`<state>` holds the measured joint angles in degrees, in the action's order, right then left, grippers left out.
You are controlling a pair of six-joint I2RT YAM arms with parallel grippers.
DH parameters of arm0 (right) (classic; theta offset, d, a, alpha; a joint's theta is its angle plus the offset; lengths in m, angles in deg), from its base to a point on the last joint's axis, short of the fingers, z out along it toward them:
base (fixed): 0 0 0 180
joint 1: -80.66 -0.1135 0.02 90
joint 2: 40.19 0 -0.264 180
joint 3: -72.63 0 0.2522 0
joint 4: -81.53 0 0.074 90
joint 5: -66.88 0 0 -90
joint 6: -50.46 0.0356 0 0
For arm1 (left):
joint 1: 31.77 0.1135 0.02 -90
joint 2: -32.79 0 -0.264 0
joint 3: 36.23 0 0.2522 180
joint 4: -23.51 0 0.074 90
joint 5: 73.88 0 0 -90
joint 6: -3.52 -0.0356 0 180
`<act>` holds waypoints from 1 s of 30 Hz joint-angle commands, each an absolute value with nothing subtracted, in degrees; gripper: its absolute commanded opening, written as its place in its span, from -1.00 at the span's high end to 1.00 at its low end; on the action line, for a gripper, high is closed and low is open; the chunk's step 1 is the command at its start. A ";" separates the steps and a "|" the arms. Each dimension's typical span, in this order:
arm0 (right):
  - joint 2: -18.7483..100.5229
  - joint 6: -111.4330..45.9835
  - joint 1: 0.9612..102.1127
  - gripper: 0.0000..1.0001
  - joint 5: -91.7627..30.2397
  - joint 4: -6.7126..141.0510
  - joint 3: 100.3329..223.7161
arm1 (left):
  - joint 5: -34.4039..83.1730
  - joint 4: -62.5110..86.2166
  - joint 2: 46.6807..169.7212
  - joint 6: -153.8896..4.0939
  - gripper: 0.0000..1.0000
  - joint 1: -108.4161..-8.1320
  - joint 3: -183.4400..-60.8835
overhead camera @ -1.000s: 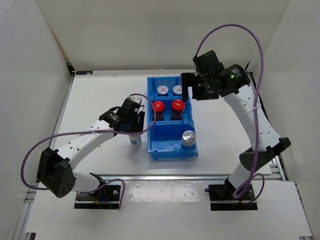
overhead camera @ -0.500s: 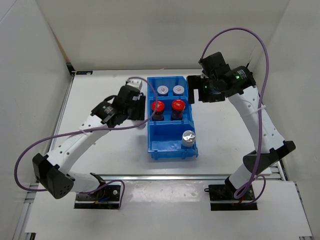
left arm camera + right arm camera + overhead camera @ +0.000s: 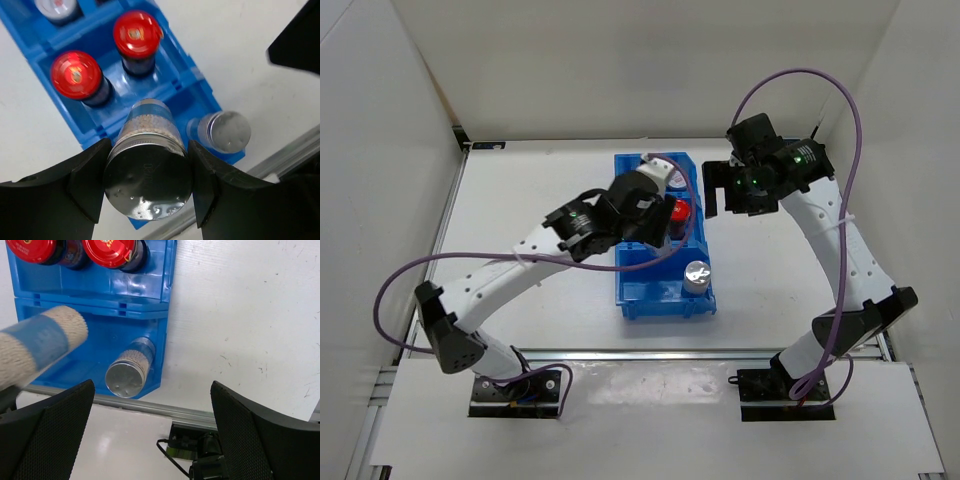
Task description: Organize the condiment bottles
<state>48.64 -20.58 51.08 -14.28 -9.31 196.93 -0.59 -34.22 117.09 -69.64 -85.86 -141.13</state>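
My left gripper (image 3: 147,172) is shut on a silver bottle (image 3: 149,122) with a shiny top, and holds it above the blue bin (image 3: 182,75). In the top view, that gripper (image 3: 645,218) hangs over the bin's (image 3: 665,300) middle. A second silver bottle (image 3: 227,131) (image 3: 697,275) stands in the near compartment. Two red-capped bottles (image 3: 76,74) (image 3: 136,34) stand in the middle compartment, and a grey-white cap (image 3: 57,6) shows beyond them. My right gripper (image 3: 733,192) (image 3: 150,435) is open and empty, just right of the bin's far end.
The bin stands mid-table between the two arms. White walls close off the back and both sides. A metal rail (image 3: 150,407) runs along the table's near edge, with the arm bases in front of it.
My left gripper shut on the silver bottle left of the bin, then swung right with it to above the bin. The right arm drew back slightly to the right.
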 commanded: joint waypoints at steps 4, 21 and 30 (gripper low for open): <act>45.33 -20.99 51.31 -1.00 -13.54 -15.73 194.24 | 1.27 -33.49 118.13 -67.76 0.78 -87.67 -139.55; 41.81 -20.47 51.31 -1.00 -12.31 -14.94 189.84 | -0.22 -32.26 131.40 -68.20 -0.44 -86.54 -134.10; 38.47 -18.45 51.31 -1.00 -12.56 -11.70 188.52 | -1.45 -31.65 125.71 -67.67 -0.99 -85.92 -135.60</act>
